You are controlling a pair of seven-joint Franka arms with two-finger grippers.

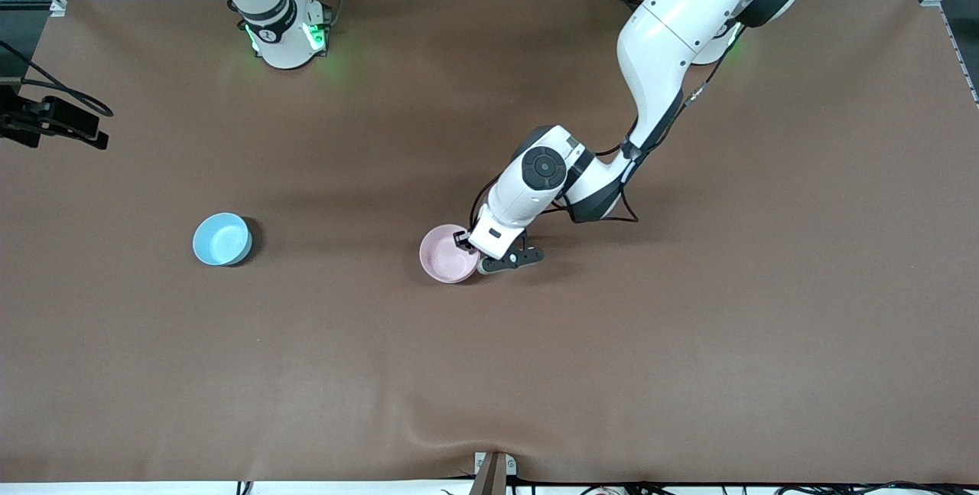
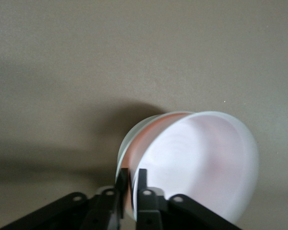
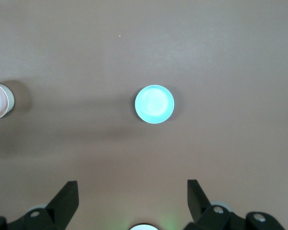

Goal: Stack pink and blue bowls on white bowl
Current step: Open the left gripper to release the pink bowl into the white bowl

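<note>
Front view: glossy round blue bowl sits on the brown matte table toward the right arm's end, well apart from the pink bowl near mid-table. Left gripper is at the pink bowl's rim; in the left wrist view its fingers stand close together astride the thin rim wall, pink bowl nested in a white bowl. Right gripper waits high over the table, fingers spread wide, nothing between them.
</note>
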